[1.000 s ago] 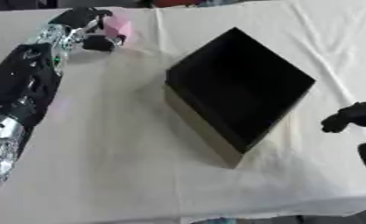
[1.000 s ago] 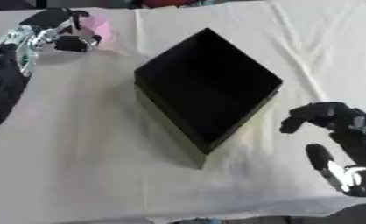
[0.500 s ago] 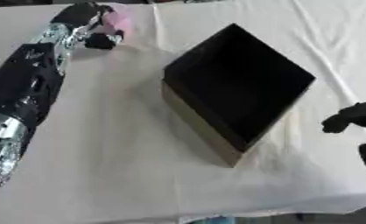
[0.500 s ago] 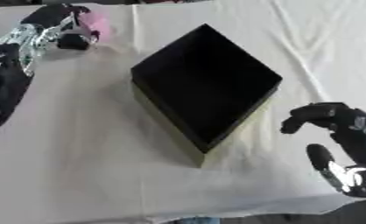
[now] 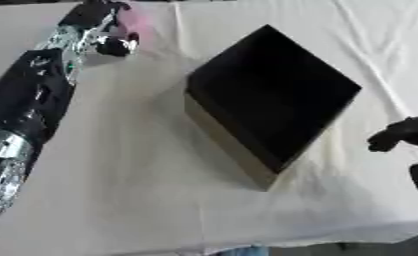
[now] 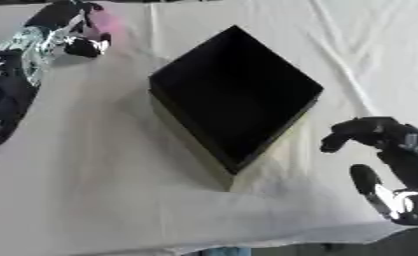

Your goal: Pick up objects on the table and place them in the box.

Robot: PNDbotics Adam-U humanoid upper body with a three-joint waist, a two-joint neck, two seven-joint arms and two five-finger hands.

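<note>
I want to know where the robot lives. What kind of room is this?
Probably a test or practice room, though no walls show. A table under a plain white cloth holds only a black box and a small pink thing at the robot's left hand.

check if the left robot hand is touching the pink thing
Touching. In the left eye view the left robot hand has its fingers curled round the pink thing at the far left of the table, with no gap between them.
</note>
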